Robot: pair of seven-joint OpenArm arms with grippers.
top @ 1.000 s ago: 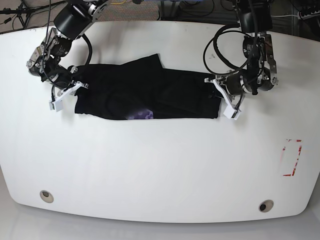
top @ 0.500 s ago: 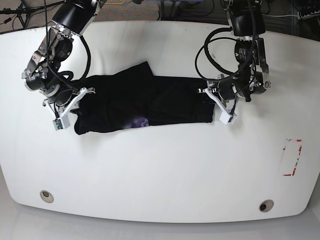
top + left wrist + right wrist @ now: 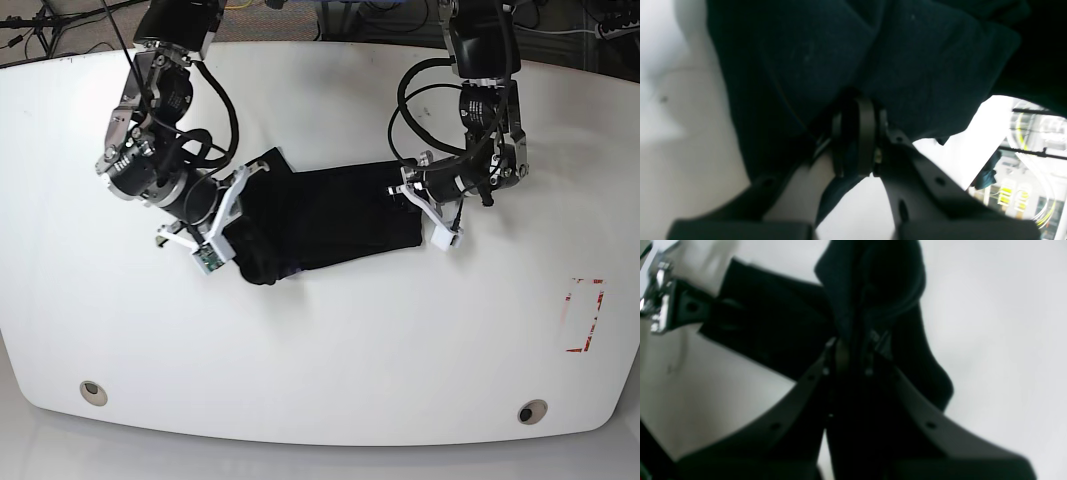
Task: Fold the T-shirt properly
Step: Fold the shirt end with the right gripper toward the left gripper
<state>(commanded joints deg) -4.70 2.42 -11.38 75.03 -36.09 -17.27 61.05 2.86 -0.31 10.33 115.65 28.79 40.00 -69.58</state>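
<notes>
The black T-shirt (image 3: 340, 215) lies bunched in a short band on the white table (image 3: 320, 340), between my two grippers; its print is partly visible. My left gripper (image 3: 425, 212), on the base view's right, is shut on the shirt's right end. In the left wrist view its jaws (image 3: 855, 126) pinch dark cloth (image 3: 907, 66). My right gripper (image 3: 225, 218), on the base view's left, is shut on the shirt's left end. In the right wrist view it (image 3: 851, 346) clamps a fold of cloth (image 3: 870, 280) that hangs above the table.
A red marked rectangle (image 3: 585, 315) is on the table at the right. Two round holes (image 3: 93, 392) (image 3: 532, 412) sit near the front edge. Cables and equipment run behind the table's far edge.
My right gripper has carried the shirt's left end rightward and toward the front, shortening and bunching the shirt. My left gripper has shifted slightly left with its end.
</notes>
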